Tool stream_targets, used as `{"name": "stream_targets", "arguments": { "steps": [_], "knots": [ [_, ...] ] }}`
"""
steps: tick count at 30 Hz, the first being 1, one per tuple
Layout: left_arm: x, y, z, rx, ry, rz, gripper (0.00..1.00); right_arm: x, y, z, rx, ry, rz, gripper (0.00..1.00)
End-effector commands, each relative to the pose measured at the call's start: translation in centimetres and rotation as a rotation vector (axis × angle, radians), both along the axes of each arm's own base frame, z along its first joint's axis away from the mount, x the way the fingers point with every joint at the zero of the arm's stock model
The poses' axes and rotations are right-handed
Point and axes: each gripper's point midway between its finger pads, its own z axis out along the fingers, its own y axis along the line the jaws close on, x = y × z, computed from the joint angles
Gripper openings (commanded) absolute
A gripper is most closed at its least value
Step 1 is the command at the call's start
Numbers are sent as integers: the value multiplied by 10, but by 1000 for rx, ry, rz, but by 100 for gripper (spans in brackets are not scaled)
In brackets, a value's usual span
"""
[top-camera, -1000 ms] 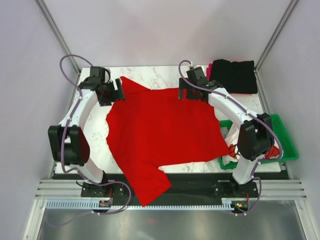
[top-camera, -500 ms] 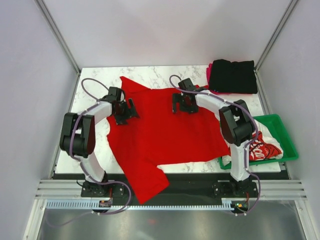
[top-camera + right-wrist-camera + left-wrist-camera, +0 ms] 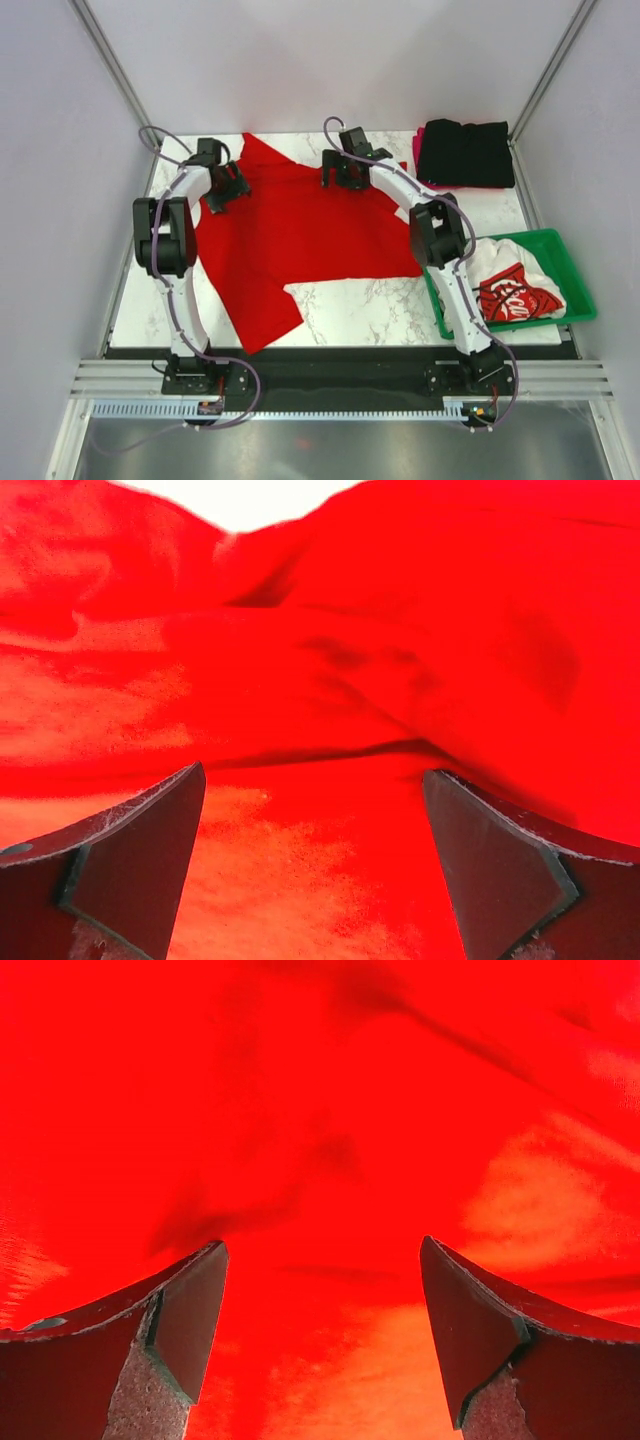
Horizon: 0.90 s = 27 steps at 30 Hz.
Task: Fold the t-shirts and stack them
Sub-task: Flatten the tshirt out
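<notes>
The plain red t-shirt (image 3: 300, 225) lies spread on the marble table, one sleeve (image 3: 262, 315) reaching toward the near edge. My left gripper (image 3: 222, 190) is over its far left part, jaws open, and only red cloth shows between them in the left wrist view (image 3: 320, 1250). My right gripper (image 3: 337, 178) is over the far edge of the shirt, jaws open above wrinkled red cloth (image 3: 312, 775). A folded black t-shirt (image 3: 465, 152) lies at the far right on a magenta-pink one (image 3: 416, 150). White t-shirts with a red print (image 3: 512, 292) lie in the crate.
The green plastic crate (image 3: 572, 268) stands at the right edge of the table, beside the right arm. Bare marble (image 3: 370, 305) shows near the front, right of the sleeve. Metal frame posts rise at the table's far corners.
Both grippers have moved toward the far edge and a little left. The red shirt has shifted with them, off the table's near edge, leaving bare marble at the front.
</notes>
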Motion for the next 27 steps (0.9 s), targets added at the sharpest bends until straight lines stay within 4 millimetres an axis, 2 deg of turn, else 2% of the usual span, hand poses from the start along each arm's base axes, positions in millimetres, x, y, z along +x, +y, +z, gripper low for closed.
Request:
{"name": "stream_targets", "arguments": {
  "steps": [1, 2, 4, 6, 7, 8, 9, 10, 11, 12, 13, 14, 15, 16, 17, 18, 19, 20, 21, 22, 23, 24, 25, 26, 27],
  "knots": [
    [21, 33, 9, 31, -3, 35, 85, -7, -1, -50, 5, 138, -6, 98],
    [34, 39, 18, 30, -26, 40, 85, -1, 0, -47, 17, 123, -4, 98],
    [38, 36, 31, 18, -39, 7, 85, 11, 12, -26, 66, 66, 39, 98],
    [35, 32, 62, 15, -95, -7, 85, 9, 15, -14, 77, 43, 77, 98],
    [25, 32, 64, 17, -87, -8, 86, 11, 19, 17, 104, -11, 91, 98],
    [19, 35, 100, 32, -156, 0, 86, 9, 17, 29, 107, -28, 93, 98],
    [12, 35, 111, 41, -173, -2, 87, -2, 13, 24, 96, -8, 95, 98],
    [-6, 34, 111, 42, -160, -2, 88, -1, 12, 65, 113, -87, 94, 98],
    [-16, 35, 119, 49, -170, 4, 88, -5, 11, 78, 103, -111, 93, 98],
    [-32, 35, 151, 64, -235, 1, 88, -13, 6, 79, 76, -111, 90, 98],
    [-45, 34, 155, 75, -241, 4, 88, -19, 1, 112, 78, -159, 78, 98],
    [-68, 36, 137, 109, -191, 11, 88, -23, -7, 123, 47, -182, 45, 98],
    [-88, 36, 161, 130, -247, 16, 88, -36, -15, 116, 26, -154, 27, 98],
    [-113, 35, 141, 144, -188, 15, 88, -47, -22, 146, 34, -200, 9, 98],
    [-127, 36, 142, 158, -190, 26, 88, -56, -29, 148, 14, -203, -19, 98],
    [-140, 24, 139, 145, -189, 7, 88, -77, -42, 145, 1, -181, -42, 98],
    [-163, 20, 134, 132, -187, 0, 88, -89, -48, 141, 8, -160, -76, 98],
    [-174, 14, 131, 108, -183, -11, 88, -112, -63, 109, -30, -87, -105, 98],
    [-183, 10, 127, 84, -180, 0, 88, -125, -67, 120, 3, -103, -117, 98],
    [-200, 6, 123, 64, -187, -4, 88, -138, -70, 111, 25, -66, -140, 98],
    [-208, -1, 120, 46, -188, -18, 87, -165, -80, 80, 4, 12, -149, 98],
    [-213, -5, 119, 27, -193, -9, 87, -178, -80, 87, 40, 4, -150, 98],
    [-222, -9, 110, 18, -173, -15, 86, -191, -82, 80, 53, 19, -152, 98],
    [-228, -18, 111, 0, -185, -37, 86, -216, -88, 55, 33, 77, -160, 98],
    [-232, -23, 108, -15, -177, -34, 86, -226, -93, 59, 39, 67, -173, 98]
  ]
}}
